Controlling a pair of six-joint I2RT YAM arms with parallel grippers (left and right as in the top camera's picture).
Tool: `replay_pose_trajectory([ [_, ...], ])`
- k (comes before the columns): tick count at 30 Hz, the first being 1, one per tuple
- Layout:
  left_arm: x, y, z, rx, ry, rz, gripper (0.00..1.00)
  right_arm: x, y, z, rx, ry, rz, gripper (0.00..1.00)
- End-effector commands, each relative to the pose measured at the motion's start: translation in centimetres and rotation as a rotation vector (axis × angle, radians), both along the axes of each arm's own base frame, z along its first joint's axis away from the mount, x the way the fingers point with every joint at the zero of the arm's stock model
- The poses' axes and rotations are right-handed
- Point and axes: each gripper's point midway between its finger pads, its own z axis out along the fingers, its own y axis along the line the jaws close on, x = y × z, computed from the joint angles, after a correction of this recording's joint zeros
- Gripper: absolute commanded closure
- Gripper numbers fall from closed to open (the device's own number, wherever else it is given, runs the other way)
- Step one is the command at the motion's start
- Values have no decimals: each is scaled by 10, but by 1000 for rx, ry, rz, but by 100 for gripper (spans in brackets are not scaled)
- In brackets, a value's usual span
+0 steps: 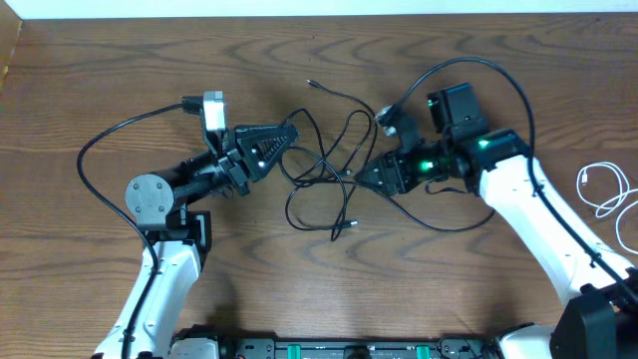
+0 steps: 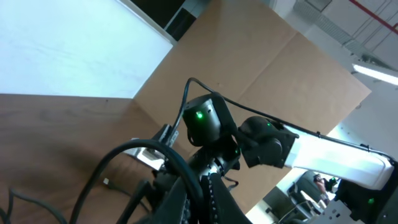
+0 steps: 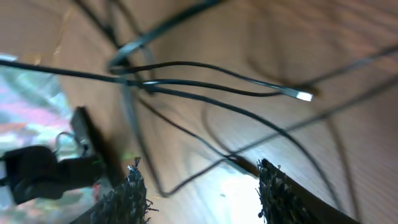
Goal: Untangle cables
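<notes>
Mid-untangling: left gripper (image 1: 289, 132) is closed beside the cables (image 1: 344, 175), grip uncertain. Right gripper (image 3: 202, 194) is apart, strands just ahead. It should next pinch one strand.

The left white-and-black arm (image 1: 164, 269) rises from the near edge and bends rightward; its black two-finger hand (image 1: 289, 132) points right, fingers pressed together. The right white arm (image 1: 538, 219) reaches in opposite it, wrist lit green. Its black hand (image 1: 363, 179) points left toward the other, its ridged fingers (image 3: 134, 193) standing apart.
</notes>
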Motion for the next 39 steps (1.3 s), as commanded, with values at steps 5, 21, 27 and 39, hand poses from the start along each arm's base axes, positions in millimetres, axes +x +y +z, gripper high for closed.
replay_pose_trajectory([
  [5,6,5,15,-74,51,40,92,-18,36,10,71,-24,109,45],
  [21,3,5,19,-110,101,17,92,0,46,-28,-192,-153,5,99],
  [27,-11,-4,7,-9,37,-63,92,14,22,3,-164,-213,-54,99],
  [39,16,0,-88,223,141,40,92,-2,-138,133,-159,-503,-439,99],
])
